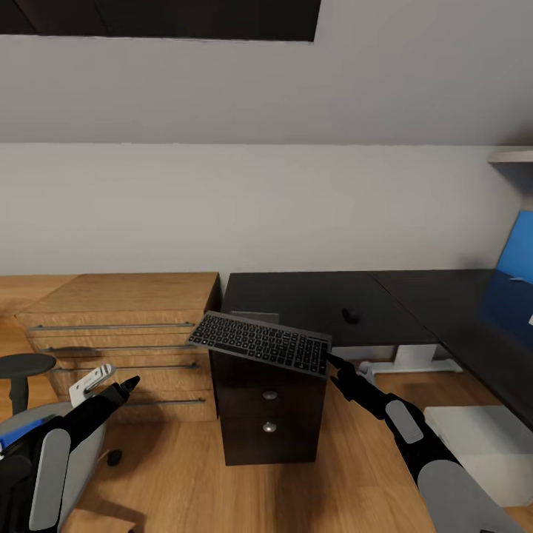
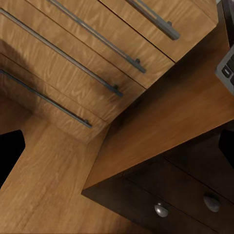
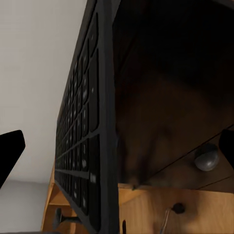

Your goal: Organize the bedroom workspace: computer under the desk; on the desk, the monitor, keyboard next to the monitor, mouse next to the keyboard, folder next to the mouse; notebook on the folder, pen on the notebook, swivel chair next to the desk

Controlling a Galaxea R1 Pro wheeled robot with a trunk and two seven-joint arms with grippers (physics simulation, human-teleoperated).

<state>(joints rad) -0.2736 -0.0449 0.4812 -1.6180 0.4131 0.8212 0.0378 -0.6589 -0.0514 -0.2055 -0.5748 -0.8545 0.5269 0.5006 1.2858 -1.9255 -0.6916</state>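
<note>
The right gripper (image 1: 334, 364) is open around the keyboard (image 1: 260, 343) at its right end, tilted above the desk's (image 1: 311, 300) near edge; next, grasp it and lower it flat beside the mouse (image 1: 351, 315). Left gripper (image 1: 127, 385) state: open, empty.

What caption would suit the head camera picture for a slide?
Right gripper is open around one end of the keyboard, in the air before the black desk where a mouse lies.

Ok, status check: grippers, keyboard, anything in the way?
Right gripper open around slim black-keyed keyboard, tilted over glossy black desk edge. Left gripper empty. Tiny black mouse sits on desk beyond.
</note>
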